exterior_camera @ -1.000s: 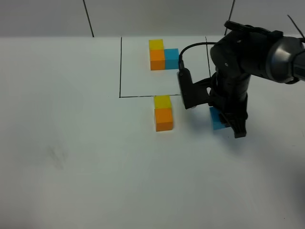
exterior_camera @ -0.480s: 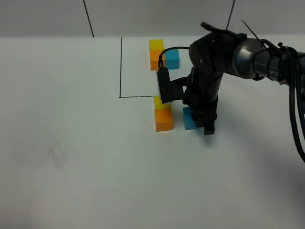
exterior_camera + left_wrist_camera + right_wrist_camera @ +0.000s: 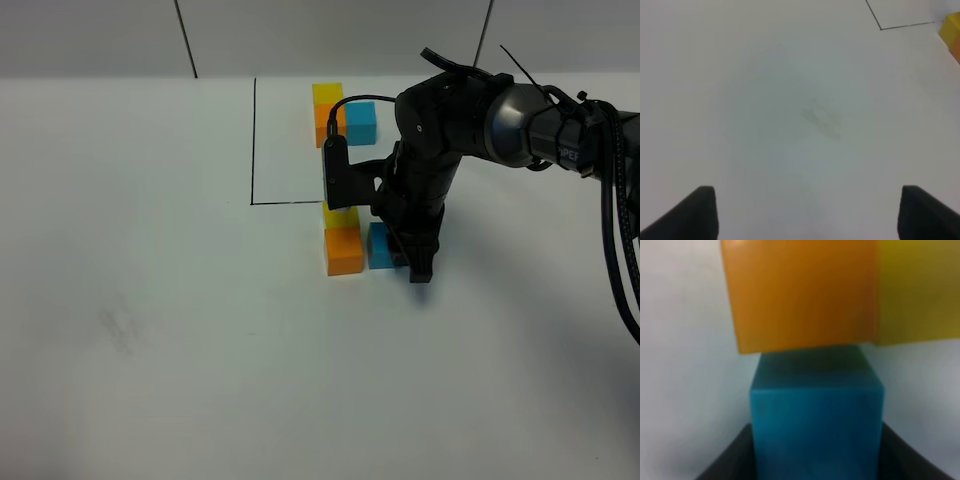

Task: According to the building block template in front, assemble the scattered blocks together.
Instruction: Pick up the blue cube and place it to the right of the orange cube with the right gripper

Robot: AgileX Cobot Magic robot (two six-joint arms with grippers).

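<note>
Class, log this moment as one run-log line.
right claw: shut on blue cube | blue cube: against orange cube | left claw: open, empty

We see the loose yellow block [image 3: 340, 216] only in part behind the right arm's camera housing [image 3: 337, 172]. The right gripper [image 3: 412, 260] covers the far side of the loose blue block [image 3: 380, 246], and one of its fingertips shows just right of the block. The right wrist view is blurred, with the orange block [image 3: 800, 295] cut off at the edge. The template's orange cube [image 3: 321, 122] is partly covered.
</note>
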